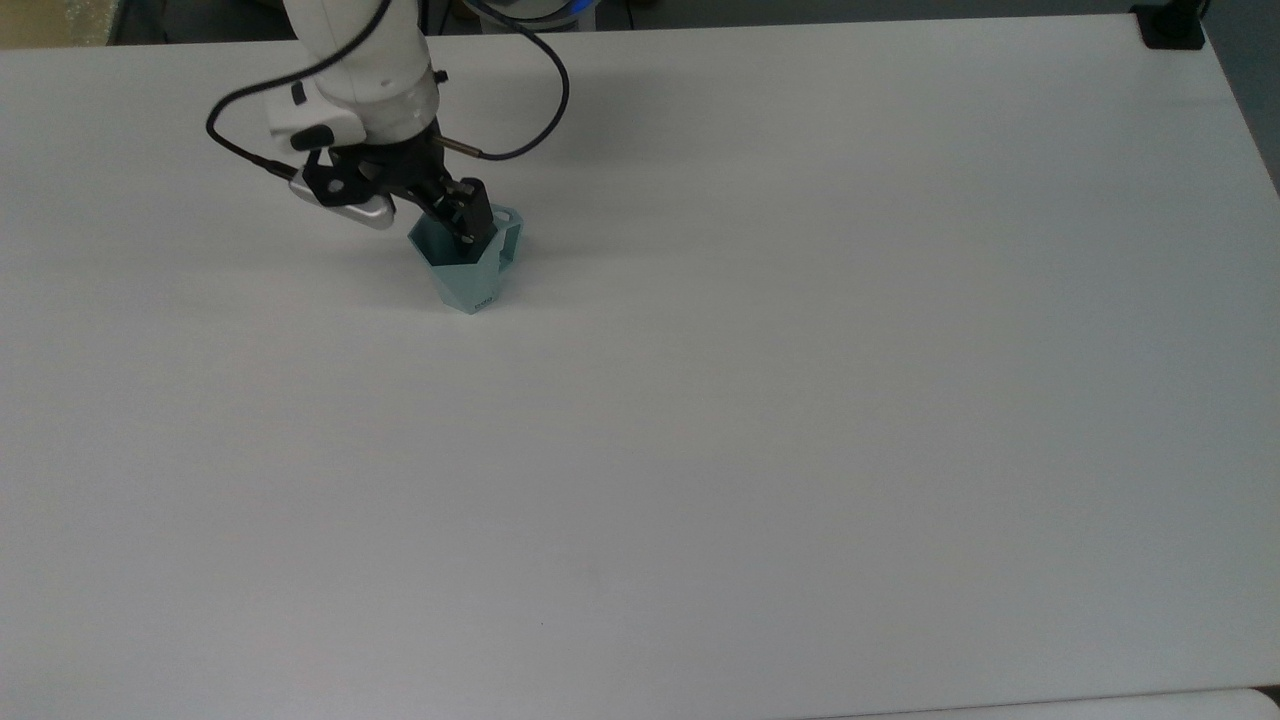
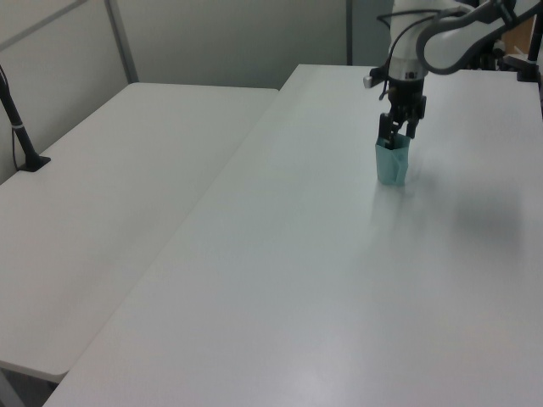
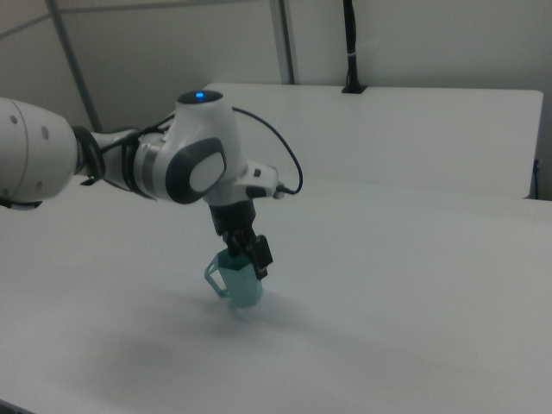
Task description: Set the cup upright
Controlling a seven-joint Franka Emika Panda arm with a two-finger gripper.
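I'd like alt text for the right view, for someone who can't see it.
A pale teal faceted cup stands upright on a white table, its angular handle toward the right view's left. A white robot arm reaches in from the right view's left, its black pincer hanging at the cup's rim.

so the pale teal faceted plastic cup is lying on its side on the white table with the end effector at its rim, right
Not quite. The pale teal faceted plastic cup stands upright on its narrow base, mouth up, as the right view shows. The rest holds: it is on the white table with the end effector at its rim.
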